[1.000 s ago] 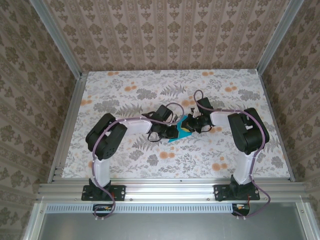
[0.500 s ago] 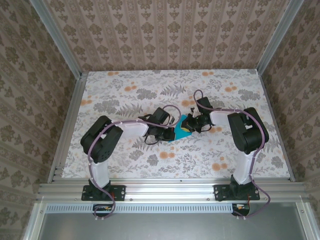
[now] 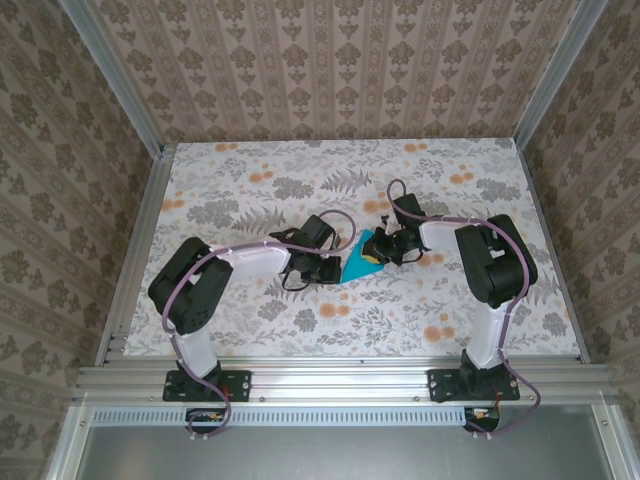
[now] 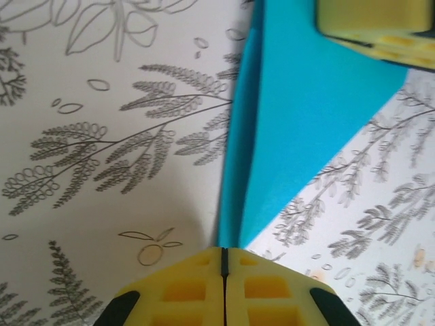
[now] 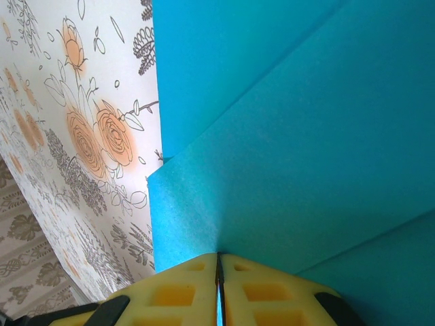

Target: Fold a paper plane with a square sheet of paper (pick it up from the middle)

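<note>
**Top external view: left gripper [image 3: 336, 269] and right gripper [image 3: 379, 254] are both pinching the sheet of paper [image 3: 357, 263]**

Seen from above, the teal-blue sheet, already folded into layers, is sitting on the flowered table [image 3: 250, 180] near its middle, between the two wrists. The left gripper is reaching in from the left. Its yellow fingers [image 4: 183, 292] are pressing together, with the paper's narrow pointed end running into the seam between them. The right gripper is reaching in from the right, and its pads [image 5: 272, 292] are closing on an edge of the layered paper.
</note>
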Controlling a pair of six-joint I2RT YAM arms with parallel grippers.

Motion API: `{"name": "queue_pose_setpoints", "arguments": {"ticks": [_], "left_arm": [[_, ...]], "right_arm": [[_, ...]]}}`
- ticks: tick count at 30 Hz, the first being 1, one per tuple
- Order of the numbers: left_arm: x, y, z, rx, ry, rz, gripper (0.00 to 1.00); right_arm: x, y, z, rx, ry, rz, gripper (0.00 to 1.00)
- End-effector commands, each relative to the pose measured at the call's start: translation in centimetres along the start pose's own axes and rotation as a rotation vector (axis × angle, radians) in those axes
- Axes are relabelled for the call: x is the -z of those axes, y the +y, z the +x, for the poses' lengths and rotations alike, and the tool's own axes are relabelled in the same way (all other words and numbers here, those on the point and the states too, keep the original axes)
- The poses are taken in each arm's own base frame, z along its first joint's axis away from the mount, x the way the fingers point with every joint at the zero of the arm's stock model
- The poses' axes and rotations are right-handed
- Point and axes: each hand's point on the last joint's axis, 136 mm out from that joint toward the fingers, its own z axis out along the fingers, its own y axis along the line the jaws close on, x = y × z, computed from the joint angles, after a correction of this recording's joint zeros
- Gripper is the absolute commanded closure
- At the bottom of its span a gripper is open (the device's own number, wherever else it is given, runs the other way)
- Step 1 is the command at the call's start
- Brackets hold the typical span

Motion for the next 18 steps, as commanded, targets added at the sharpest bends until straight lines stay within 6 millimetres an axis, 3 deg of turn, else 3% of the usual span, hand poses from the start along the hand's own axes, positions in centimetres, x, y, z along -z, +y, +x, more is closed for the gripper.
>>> {"name": "queue_pose_setpoints", "arguments": {"ticks": [1,8,18], "left_arm": [[0.9,-2.1,-0.4,-0.005,-0.018,0.072,0.92],[-1.0,-2.8,0.1,-0.005,0.033,0.082,0.92],[-1.8,0.1,0.5,0.042,0.052,-0.030,0.93]], "right_arm": [[-1.5,-10.8,2.5,-0.163,0.035,0.363,0.88],[-1.7,-10.9,2.7,-0.167,0.040,0.363,0.88],[-1.7,-11.0,2.7,-0.167,0.042,0.364,0.88]]}}
